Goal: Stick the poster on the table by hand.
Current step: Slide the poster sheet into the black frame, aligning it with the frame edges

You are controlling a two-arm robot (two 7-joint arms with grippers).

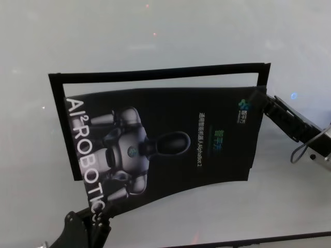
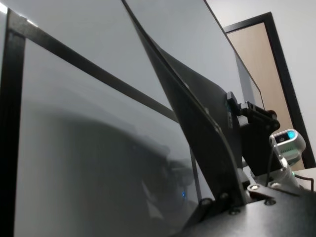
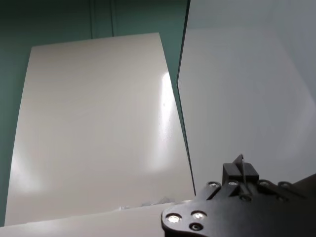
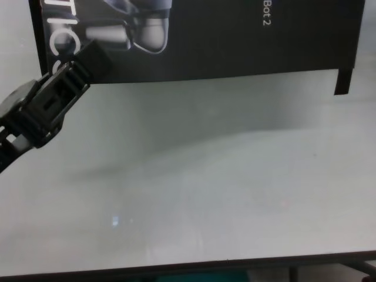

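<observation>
The poster (image 1: 165, 139) is a black glossy sheet with a grey-white robot picture and white lettering. It hangs bowed above the white table (image 1: 155, 31), held at two ends. My left gripper (image 1: 95, 217) is shut on its near left corner, and the chest view shows this gripper (image 4: 88, 59) clamping the poster (image 4: 235, 41) at its lower edge. My right gripper (image 1: 264, 106) is shut on the poster's right edge. The left wrist view shows the curved poster (image 2: 197, 113) edge-on, with the right gripper (image 2: 247, 111) at its far end. The right wrist view shows a white panel beyond the table.
Narrow black strips (image 1: 155, 75) form a frame outline on the table behind and to the left of the poster. The table's dark near edge (image 4: 188, 267) runs along the bottom of the chest view. A doorway (image 2: 266, 59) stands beyond the table.
</observation>
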